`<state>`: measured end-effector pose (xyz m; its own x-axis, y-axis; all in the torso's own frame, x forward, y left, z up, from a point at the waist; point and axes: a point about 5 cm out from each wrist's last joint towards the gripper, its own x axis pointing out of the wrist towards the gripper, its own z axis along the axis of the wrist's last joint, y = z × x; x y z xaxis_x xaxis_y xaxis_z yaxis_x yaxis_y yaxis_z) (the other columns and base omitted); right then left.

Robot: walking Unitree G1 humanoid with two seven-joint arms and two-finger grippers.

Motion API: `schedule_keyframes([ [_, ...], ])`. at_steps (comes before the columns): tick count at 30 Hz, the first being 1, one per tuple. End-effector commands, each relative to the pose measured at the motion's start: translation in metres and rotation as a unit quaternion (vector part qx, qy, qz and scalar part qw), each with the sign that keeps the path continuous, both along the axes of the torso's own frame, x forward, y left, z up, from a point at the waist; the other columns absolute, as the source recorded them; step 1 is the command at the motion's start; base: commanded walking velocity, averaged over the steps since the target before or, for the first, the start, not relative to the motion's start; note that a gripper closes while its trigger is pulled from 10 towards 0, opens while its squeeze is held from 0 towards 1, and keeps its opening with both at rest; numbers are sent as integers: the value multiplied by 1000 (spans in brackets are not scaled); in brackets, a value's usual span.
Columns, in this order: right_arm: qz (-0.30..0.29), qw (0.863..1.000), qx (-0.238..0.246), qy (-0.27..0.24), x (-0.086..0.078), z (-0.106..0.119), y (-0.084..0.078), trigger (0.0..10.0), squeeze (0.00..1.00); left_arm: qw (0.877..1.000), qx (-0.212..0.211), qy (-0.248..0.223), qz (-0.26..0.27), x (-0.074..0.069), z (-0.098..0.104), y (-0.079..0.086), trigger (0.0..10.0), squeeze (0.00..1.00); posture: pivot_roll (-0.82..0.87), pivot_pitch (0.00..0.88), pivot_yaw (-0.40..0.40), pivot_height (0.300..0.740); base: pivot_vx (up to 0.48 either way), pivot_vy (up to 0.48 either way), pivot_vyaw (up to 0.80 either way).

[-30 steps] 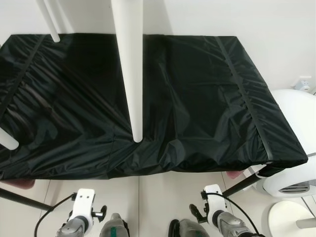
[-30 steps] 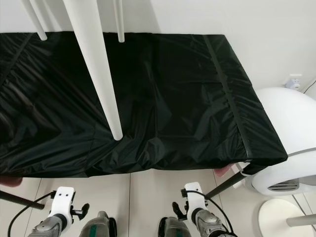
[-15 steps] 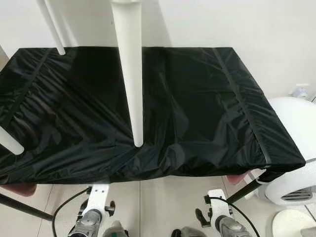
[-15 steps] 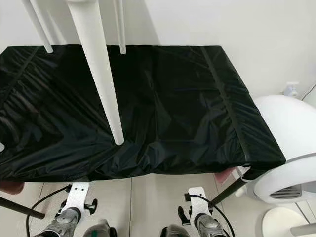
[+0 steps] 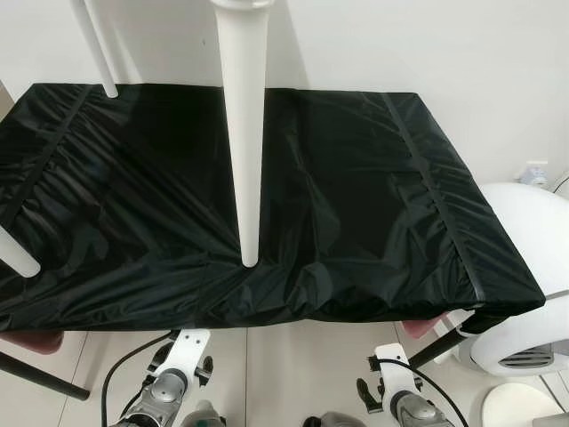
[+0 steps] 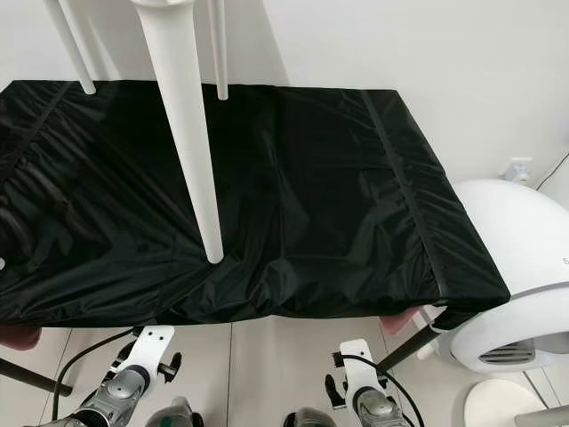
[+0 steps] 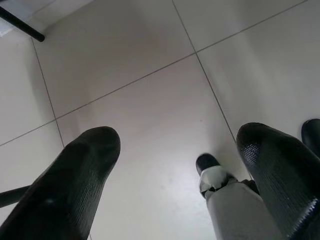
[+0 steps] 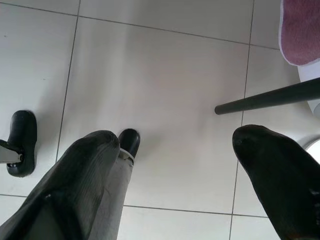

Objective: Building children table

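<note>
The children's table hangs upside-up above the black-covered desk (image 5: 356, 205), so that only its white legs reach into view. The nearest leg (image 5: 243, 133) drops from 12 o'clock, long axis upright, its tip just over or on the black cover near the front edge; I cannot tell whether it touches. I count three white legs in the left eye view: this one, one thin-looking one (image 5: 93, 44) at about 11 o'clock near the wall, and one tip (image 5: 16, 253) at 9 o'clock.

Both arms hang low at 6 o'clock, below the desk's front edge. The left claw (image 7: 175, 175) is spread wide over bare floor tiles, holding nothing; the right claw (image 8: 175, 170) is likewise wide and empty above the floor. The nearest leg lies up and forward of both, slightly closer to the left arm, which I judge better placed to reach it.
</note>
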<state>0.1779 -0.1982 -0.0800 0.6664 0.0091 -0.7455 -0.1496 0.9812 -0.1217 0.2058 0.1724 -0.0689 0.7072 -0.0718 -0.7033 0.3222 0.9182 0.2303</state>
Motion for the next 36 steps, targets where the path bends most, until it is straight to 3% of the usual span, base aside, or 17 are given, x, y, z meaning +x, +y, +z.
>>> schedule_keyframes([
  [1, -10, 1000, 0, 15, -8, -4, -3, 10000, 0, 998, 18, 12, 61, -12, -7, 8, 10000, 0, 20, 12, -27, 740, 0, 0, 0],
  [2, -11, 1000, 1, 17, -9, -4, -2, 10000, 0, 996, -7, 25, 83, -16, -9, 8, 10000, 0, 23, 0, -25, 740, 0, 0, 0],
  [10, -4, 999, 7, 31, -15, -8, 1, 10000, 0, 994, -27, 42, 101, -23, -14, 4, 10000, 0, 31, 0, -25, 740, 0, 0, 0],
  [20, 6, 1000, 9, 25, -5, -4, 1, 10000, 0, 994, -49, 42, 83, -17, -11, -2, 10000, 0, 25, 0, -28, 740, 0, 0, 0],
  [28, 19, 1000, 0, 20, 0, -1, 1, 10000, 0, 996, -48, 36, 71, -14, -9, -2, 10000, 0, 25, 0, -28, 740, 0, 0, 0],
  [36, 18, 999, 0, 32, -10, -5, -1, 10000, 0, 993, -34, 51, 99, -28, -15, 10, 10000, 0, 29, 16, -35, 740, 0, 0, 0],
])
